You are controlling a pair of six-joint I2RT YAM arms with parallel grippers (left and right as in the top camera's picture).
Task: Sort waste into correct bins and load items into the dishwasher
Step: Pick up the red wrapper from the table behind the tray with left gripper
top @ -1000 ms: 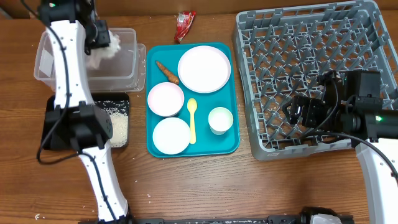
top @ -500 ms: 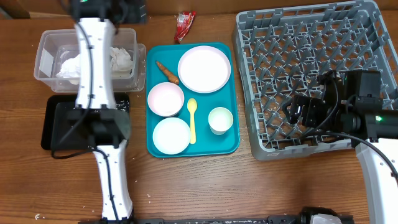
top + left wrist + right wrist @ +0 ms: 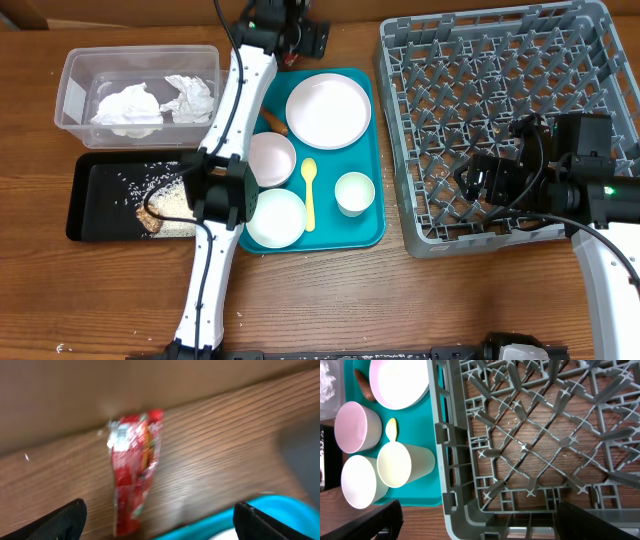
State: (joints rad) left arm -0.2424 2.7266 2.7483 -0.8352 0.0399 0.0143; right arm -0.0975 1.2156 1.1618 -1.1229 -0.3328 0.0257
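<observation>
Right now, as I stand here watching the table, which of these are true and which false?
1. The crumpled napkins lie in the clear tub. True.
2. The red wrapper is in the black tray. False: it lies on the bare wood beside the teal tray, in front of the left gripper.
3. The white plate stands in the dish rack. False: it is on the teal tray, and the rack holds no dishes.
4. The yellow spoon lies on the teal tray between the bowls and the cup. True.
5. The left gripper is open and holds nothing. True.
</observation>
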